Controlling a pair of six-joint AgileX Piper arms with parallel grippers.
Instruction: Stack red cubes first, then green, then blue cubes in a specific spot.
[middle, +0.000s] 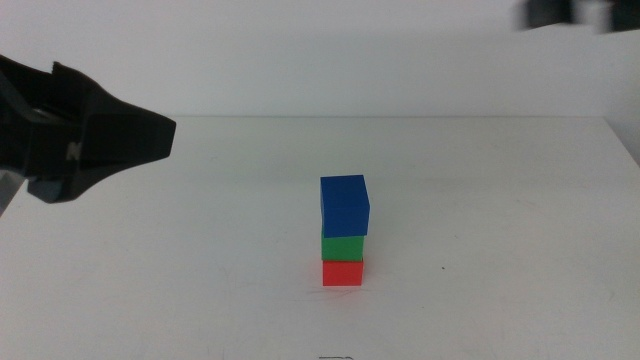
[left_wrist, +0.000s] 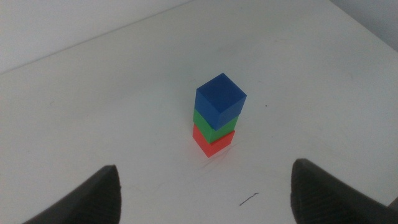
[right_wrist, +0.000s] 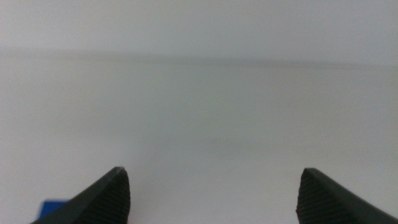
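The three cubes stand in one stack on the white table, right of centre. The red cube is at the bottom, the green cube on it, and the blue cube on top, turned slightly. The left wrist view shows the stack too: blue, green, red. My left gripper hangs raised at the left, well away from the stack, open and empty. My right gripper is open and empty; a blue sliver shows beside one jaw.
The white tabletop lies bare all around the stack. Its back edge runs across the middle view and its right edge slants down at the far right. A dark blurred part of the right arm shows at the upper right.
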